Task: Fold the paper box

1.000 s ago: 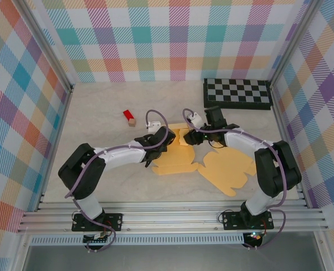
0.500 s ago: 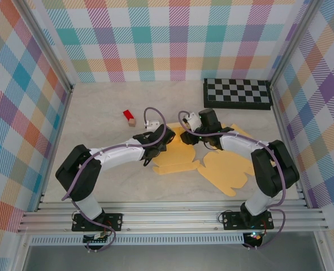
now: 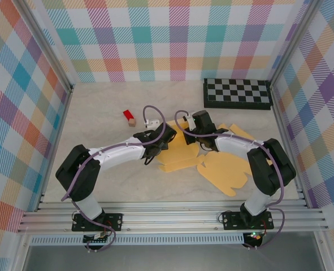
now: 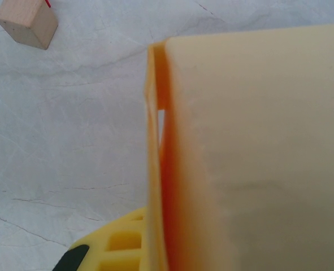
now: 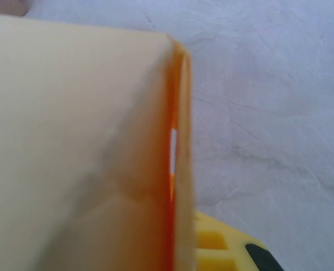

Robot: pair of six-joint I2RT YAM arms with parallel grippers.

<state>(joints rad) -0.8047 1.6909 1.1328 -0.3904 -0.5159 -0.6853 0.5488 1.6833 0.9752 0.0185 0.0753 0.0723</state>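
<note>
Leftmost on the bench (image 3: 99,180) lie a red block (image 3: 127,114) and a wooden block (image 3: 132,122), touching each other and well clear of the work.

Next comes the left tool (image 3: 157,142), reaching in from the left to the paper box (image 3: 181,155), which lies near the middle of the bench, partly flat and with one panel raised between the two arms. On the left wrist camera, one yellow finger (image 4: 124,248) lies against the outer face of the raised panel (image 4: 257,152). The opposite finger is hidden behind the sheet. On that showing, the tool is judged to be clamped on the panel.

The right tool (image 3: 190,131) meets the same panel from the other side. Its wrist camera gives the mirror arrangement: one finger (image 5: 212,248) against the doubled edge, the other hidden. It is likewise judged clamped on the box.

Handling: the sheet appears thin, light and moderately stiff. It should hinge readily along its creases and buckle or tear if pulled elsewhere. Take hold near the panel's free edge, close to a crease, with both tools level. Uneven lift would likely twist the panel, and the light sheet may slide on the smooth bench.

Right of the box, a second flat cut-out sheet (image 3: 226,172) lies touching it. A checkerboard (image 3: 237,93) sits at the far right, apart.
</note>
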